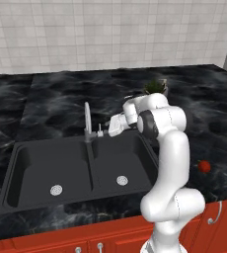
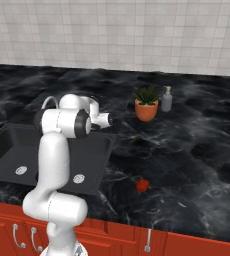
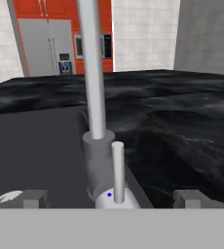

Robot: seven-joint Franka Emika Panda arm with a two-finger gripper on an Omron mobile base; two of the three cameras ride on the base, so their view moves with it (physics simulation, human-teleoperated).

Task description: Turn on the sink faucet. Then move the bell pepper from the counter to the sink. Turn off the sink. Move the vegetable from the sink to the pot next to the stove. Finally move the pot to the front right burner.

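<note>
The sink faucet [image 1: 87,120] rises as a slim silver spout behind the divider of the black double sink [image 1: 31,170]. In the hand view its spout [image 3: 92,73] and upright side lever [image 3: 118,163] stand right in front of my gripper [image 3: 111,198], whose two fingertips [image 3: 33,198] are spread wide with the lever between them, untouched. From the left base view my gripper [image 1: 108,127] hovers just right of the faucet base. The red bell pepper [image 1: 204,166] [image 2: 143,185] lies on the black counter [image 2: 187,150] right of the sink, near the front edge. The pot and the stove are out of view.
A small orange plant pot with green leaves [image 2: 147,105] and a grey soap bottle [image 2: 166,99] stand on the counter behind and right of the sink. A tiled wall [image 1: 110,34] closes the back. Red cabinet fronts [image 2: 187,245] run below the counter.
</note>
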